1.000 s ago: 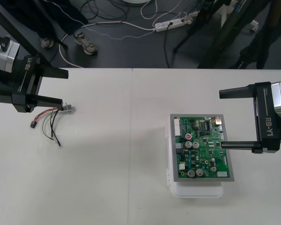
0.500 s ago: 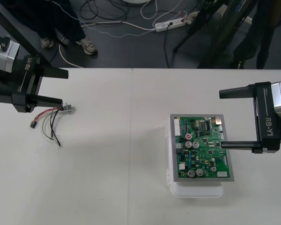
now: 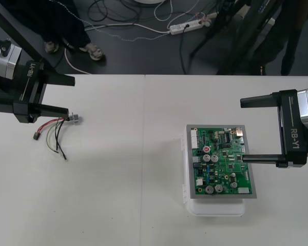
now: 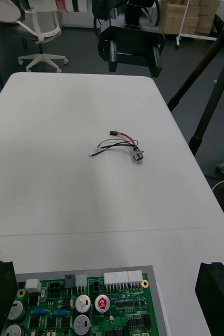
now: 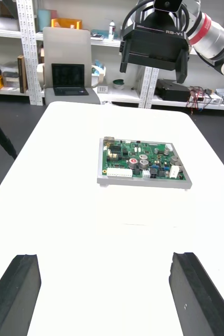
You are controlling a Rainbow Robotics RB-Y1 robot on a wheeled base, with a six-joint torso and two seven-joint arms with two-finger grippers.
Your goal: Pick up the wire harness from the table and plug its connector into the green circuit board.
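The wire harness (image 3: 55,131) lies on the table at the left: red, black and green wires, a round metal socket (image 3: 75,119) at one end, a small black plug (image 3: 37,136) at the other. My left gripper (image 3: 71,95) hovers open just behind it, its nearer finger beside the socket. The green circuit board (image 3: 220,161) rests on its white base (image 3: 215,207) at the right. My right gripper (image 3: 242,130) stands open at the board's right side, one finger over the board. In the right wrist view the harness (image 4: 119,144) lies loose between the board (image 4: 91,310) and the left gripper (image 4: 132,44).
The left wrist view looks across bare table to the board (image 5: 143,163), with the right gripper (image 5: 156,44) behind it. A seam (image 3: 143,154) runs down the table's middle. Cables and a power strip (image 3: 187,25) lie on the dark floor beyond the far edge.
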